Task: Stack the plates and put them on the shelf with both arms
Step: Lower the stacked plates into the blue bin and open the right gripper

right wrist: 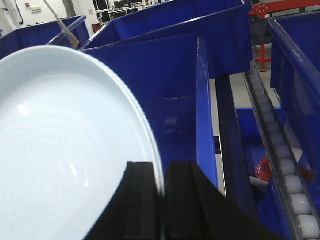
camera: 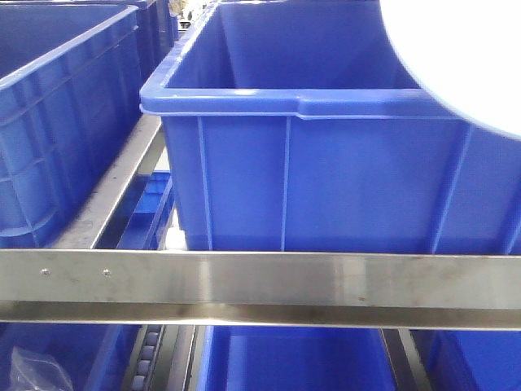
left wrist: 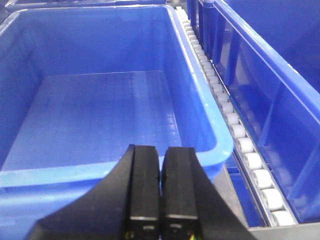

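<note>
Right gripper (right wrist: 162, 200) pinched a plate (right wrist: 65, 150) by its rim, liable to slip; left gripper (left wrist: 161, 190), pressed together, held nothing above a bin (left wrist: 220, 130)

A plate (camera: 464, 61) hung over the right rim of a bin (camera: 326, 171). The bin sat on a shelf rail (camera: 260, 281). Another bin (camera: 57, 114) stood to its left.

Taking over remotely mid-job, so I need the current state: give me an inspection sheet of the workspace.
Surface: steel shelf rail carrying blue bins.
Job's things: one white plate seen, rim clamped by the right gripper, held above a bin; second plate not seen.
Clutter: clear plastic bag in a lower bin; red item below.
Grippers: left gripper shut, holding nothing, over a bin without contents.
Cables: nothing seen.
Surroundings: roller tracks, further bins.
</note>
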### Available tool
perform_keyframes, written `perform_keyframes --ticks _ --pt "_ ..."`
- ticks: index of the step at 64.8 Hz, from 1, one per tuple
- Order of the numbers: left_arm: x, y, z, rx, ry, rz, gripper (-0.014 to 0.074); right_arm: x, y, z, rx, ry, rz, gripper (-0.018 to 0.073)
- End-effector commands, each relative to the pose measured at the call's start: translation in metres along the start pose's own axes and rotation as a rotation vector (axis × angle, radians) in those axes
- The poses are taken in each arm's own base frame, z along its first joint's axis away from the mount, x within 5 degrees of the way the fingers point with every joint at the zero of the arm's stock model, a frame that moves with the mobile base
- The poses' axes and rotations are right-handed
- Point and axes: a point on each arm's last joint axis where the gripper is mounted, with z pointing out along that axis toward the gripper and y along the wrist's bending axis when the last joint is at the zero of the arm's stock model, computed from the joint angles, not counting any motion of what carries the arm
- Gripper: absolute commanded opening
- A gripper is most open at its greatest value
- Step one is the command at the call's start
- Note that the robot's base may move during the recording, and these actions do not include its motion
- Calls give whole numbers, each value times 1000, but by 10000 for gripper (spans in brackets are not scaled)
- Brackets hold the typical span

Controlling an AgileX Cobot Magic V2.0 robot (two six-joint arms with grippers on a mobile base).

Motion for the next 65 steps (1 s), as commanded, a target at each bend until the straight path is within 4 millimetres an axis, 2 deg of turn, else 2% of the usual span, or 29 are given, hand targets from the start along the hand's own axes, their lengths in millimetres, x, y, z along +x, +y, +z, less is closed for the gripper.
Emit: perform_keyframes --ticks 1,9,20,32,43,49,56,60,65 --pt "-17 1 -1 -4 -103 -6 82 -18 2 0 2 -119 2 48" --pt "-17 1 -1 -4 -103 -6 82 -19 2 9 7 -90 -22 48" --pt "-17 1 -1 -4 -103 -6 82 -48 15 38 -32 -107 -105 48" --pt "-17 1 -1 -4 -103 -6 82 -75 36 98 -94 -127 -163 48" --pt "-17 1 -1 -4 -103 -6 82 -77 45 165 -86 -100 -167 62" --pt "-17 1 -1 -4 -103 -6 82 -71 47 198 -81 -62 -170 132" --pt "-17 1 -1 -4 -103 -6 82 -60 47 224 -75 -24 -172 249" --pt "-17 1 -1 -4 -103 -6 82 -56 48 234 -74 -12 -173 328" --pt "-17 1 -1 -4 -103 -6 82 -53 48 239 -73 -1 -174 382"
